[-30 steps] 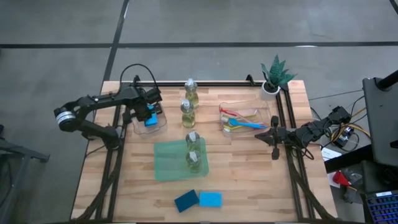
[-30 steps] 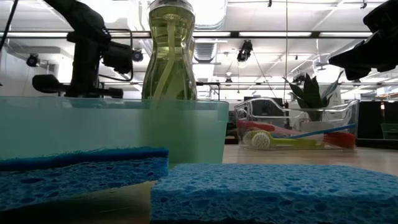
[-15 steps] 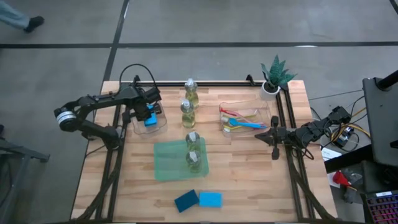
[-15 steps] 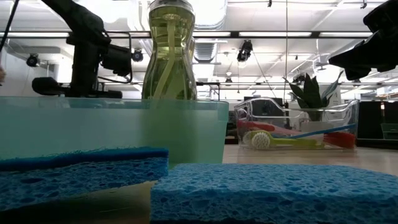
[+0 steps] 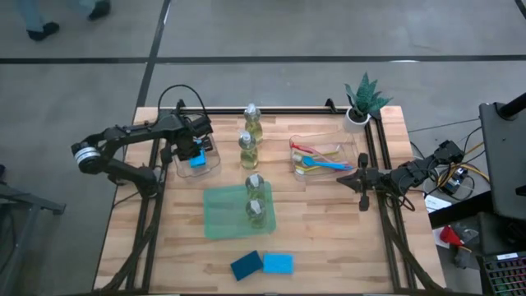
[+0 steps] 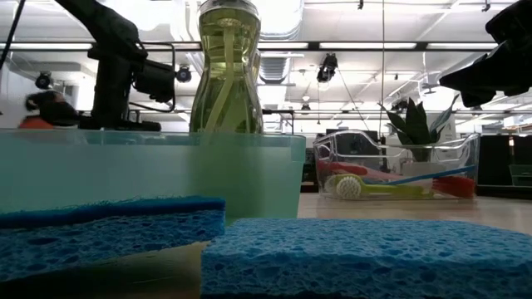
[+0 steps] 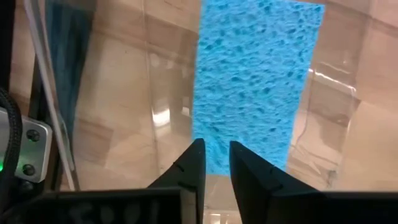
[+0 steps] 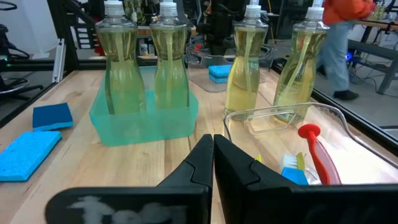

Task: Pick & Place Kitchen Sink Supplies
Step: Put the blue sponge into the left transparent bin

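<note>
High view: we see the wooden bench (image 5: 329,238) with both arms at its sides.
Left end effector (image 5: 196,146): we find it over the clear bin (image 5: 215,164) near the bench's left edge; in the left wrist view its fingers (image 7: 189,171) stand a narrow gap apart, gripping nothing.
Sponge in bin (image 7: 255,81): bright blue, lying flat on the bin floor just past the left fingertips; whether they touch it we cannot tell.
Right end effector (image 5: 362,177): by the bench's right edge, just beside the brush bin; its fingers (image 8: 202,158) are pressed together, empty.
Brush bin (image 5: 349,140): clear, toward the far right corner; we count red, yellow and blue brushes (image 5: 316,163) inside.
Green tray (image 5: 222,215): mid-bench; two bottles (image 5: 256,204) of yellowish liquid stand upright in it.
Loose bottles (image 5: 249,136): two more, upright on the bench between the two bins, toward the far edge.
Loose sponges (image 5: 263,264): a darker and a lighter blue one, touching side by side near the front edge.
Potted plant (image 5: 363,100): far right corner.
</note>
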Action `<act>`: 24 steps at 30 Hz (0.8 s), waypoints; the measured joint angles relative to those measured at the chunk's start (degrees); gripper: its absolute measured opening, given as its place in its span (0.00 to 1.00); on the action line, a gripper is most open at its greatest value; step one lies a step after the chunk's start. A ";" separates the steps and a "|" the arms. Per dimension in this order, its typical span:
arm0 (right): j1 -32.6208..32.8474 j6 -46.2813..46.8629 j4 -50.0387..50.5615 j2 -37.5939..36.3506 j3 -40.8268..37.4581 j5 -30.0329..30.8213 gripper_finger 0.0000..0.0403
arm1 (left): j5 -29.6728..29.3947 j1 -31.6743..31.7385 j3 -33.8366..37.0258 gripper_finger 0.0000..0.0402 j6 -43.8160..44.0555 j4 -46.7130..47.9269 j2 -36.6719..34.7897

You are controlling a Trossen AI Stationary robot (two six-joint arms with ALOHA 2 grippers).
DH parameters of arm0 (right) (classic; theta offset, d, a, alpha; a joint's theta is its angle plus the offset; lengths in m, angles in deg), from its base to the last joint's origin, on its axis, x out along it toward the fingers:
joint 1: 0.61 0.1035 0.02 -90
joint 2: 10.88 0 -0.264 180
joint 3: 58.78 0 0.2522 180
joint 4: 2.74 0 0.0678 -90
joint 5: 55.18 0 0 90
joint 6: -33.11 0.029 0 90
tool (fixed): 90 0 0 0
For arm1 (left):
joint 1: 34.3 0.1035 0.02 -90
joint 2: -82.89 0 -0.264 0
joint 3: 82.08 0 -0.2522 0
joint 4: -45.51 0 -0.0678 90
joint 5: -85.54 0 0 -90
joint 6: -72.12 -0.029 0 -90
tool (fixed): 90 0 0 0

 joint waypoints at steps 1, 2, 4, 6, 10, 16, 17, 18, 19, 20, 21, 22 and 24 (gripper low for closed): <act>0.02 0.00 -0.01 -0.02 0.00 -0.02 0.02 | -0.01 0.00 0.05 0.17 0.06 -0.04 -0.02; 0.02 0.01 0.00 -0.02 0.00 0.00 0.02 | 0.02 0.00 0.13 0.19 0.33 0.01 -0.02; 0.01 0.00 0.01 -0.02 0.00 0.00 0.02 | 0.03 0.00 0.15 0.21 0.83 -0.11 -0.02; 0.02 0.00 0.00 -0.02 0.00 0.00 0.02 | 0.39 0.02 -0.57 0.23 0.19 -0.01 -0.14; 0.02 0.00 0.01 -0.02 0.00 -0.02 0.02 | 0.65 -0.87 -3.47 0.26 -3.72 -0.08 -0.94; 0.00 0.00 0.00 -0.02 0.00 0.00 0.02 | 0.37 -4.07 -8.03 0.28 -7.43 -0.14 -3.00; 0.02 0.00 0.01 -0.02 0.00 -0.01 0.02 | 0.34 -4.71 -8.44 0.27 -7.48 -0.18 -3.42; 0.00 0.00 0.00 -0.01 0.00 -0.01 0.02 | 0.34 -5.40 -8.81 0.27 -7.83 -0.13 -3.97; 0.01 0.00 -0.01 -0.01 0.00 0.00 0.02 | 0.34 -6.09 -9.15 0.27 -8.39 -0.10 -4.54; 0.02 0.00 0.01 0.00 0.00 0.00 0.02 | 0.24 -7.00 -9.52 0.27 -8.77 -0.12 -5.13; 0.00 0.00 0.01 -0.02 0.00 0.00 0.02 | 0.13 -7.98 -9.85 0.27 -9.03 -0.14 -5.73; 0.02 0.00 0.01 -0.02 0.00 0.00 0.02 | 0.11 -8.96 -10.09 0.27 -9.22 -0.15 -6.37; 0.02 0.00 0.01 0.00 0.00 0.00 0.02 | 0.15 -11.19 -10.48 0.27 -9.38 -0.14 -7.58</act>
